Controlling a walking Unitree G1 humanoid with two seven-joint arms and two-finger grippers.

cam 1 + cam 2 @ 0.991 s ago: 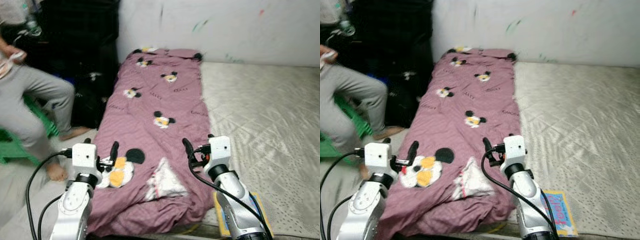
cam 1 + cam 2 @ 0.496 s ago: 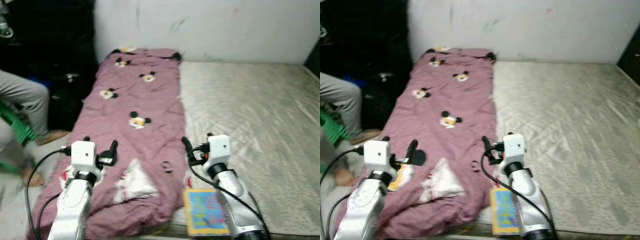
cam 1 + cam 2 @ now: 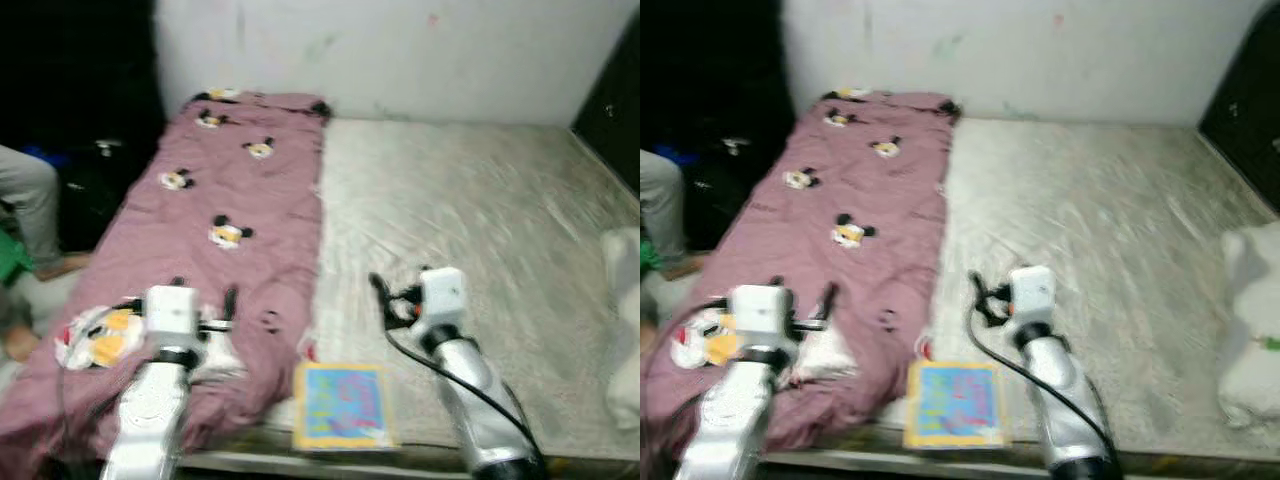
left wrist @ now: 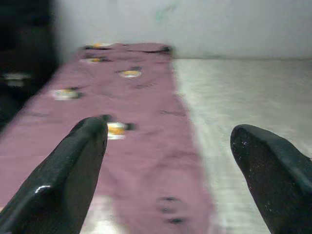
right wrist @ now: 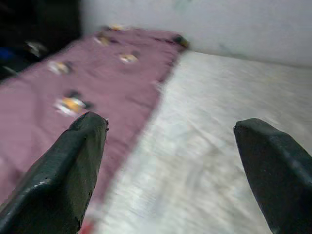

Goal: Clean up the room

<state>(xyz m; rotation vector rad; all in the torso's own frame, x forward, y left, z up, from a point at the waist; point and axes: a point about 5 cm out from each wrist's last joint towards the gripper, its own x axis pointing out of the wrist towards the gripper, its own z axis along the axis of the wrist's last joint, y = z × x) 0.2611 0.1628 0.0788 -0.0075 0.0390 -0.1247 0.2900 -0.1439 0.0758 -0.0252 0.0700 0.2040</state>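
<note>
Bed with a pale quilted mattress is seen from above, slightly blurred. A mauve blanket printed with cartoon mouse heads is spread along the left half of the frame, bunched at the lower left. A colourful book lies at the bottom centre on the mattress edge, just beside the blanket. A white pillow sits at the right edge. A person's leg is seen at the far left. The left claw is held wide open above the blanket, gripping nothing. The right claw is also spread wide and empty, above the mattress near the blanket's edge.
</note>
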